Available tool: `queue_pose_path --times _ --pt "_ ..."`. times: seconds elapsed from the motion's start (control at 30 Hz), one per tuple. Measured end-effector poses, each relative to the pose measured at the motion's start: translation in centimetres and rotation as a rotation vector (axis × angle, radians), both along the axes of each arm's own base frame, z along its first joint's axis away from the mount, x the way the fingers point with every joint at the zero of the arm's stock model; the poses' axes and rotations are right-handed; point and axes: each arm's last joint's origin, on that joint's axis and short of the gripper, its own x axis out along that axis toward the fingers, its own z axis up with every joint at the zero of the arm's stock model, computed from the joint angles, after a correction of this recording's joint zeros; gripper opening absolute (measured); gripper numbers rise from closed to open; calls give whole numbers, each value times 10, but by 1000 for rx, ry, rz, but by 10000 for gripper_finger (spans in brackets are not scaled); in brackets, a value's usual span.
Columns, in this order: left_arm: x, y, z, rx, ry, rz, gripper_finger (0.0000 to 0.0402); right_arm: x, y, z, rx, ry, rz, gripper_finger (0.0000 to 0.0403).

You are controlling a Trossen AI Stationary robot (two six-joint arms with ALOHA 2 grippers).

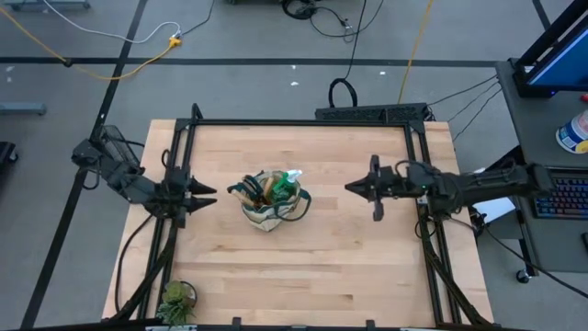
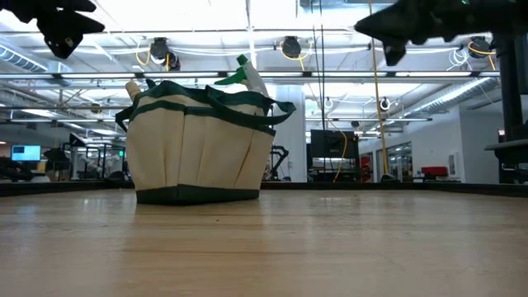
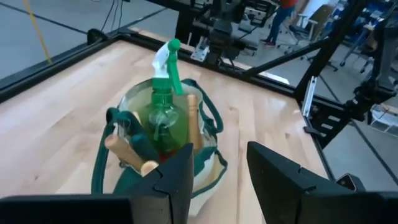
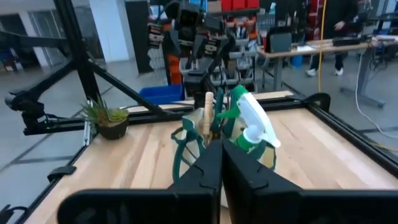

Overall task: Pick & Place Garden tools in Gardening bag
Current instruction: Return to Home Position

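High view: the left hand [image 1: 209, 196] hangs empty near the counter's [image 1: 349, 267] left edge, its fingers spread. The right hand [image 1: 351, 188] faces it from the other side, fingers pressed together on nothing. Between them, well apart from both, the gardening bag [image 1: 266, 215] stands upright. The green spray bottle [image 1: 290, 180] and wooden tool handles [image 3: 127, 154] poke out of its top. A small plant [image 1: 176, 302] sits at the counter's corner on the left arm's side.

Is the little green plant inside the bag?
No, the plant sits at a corner of the table, well apart from the bag.
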Motion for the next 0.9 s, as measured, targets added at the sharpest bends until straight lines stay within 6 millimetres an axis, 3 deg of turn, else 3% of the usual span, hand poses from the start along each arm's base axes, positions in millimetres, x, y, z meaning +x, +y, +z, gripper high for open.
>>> queue_pose_path --times 0.33,0.53,0.9 --pt "-7 6 -47 -78 -77 -40 154 -28 0 -34 47 -21 25 0" --pt "-24 17 -47 -47 -152 -39 154 -37 0 -32 54 -41 25 0" --pt "-28 19 -55 -61 -40 -32 154 -65 -3 -33 105 -13 -61 0"
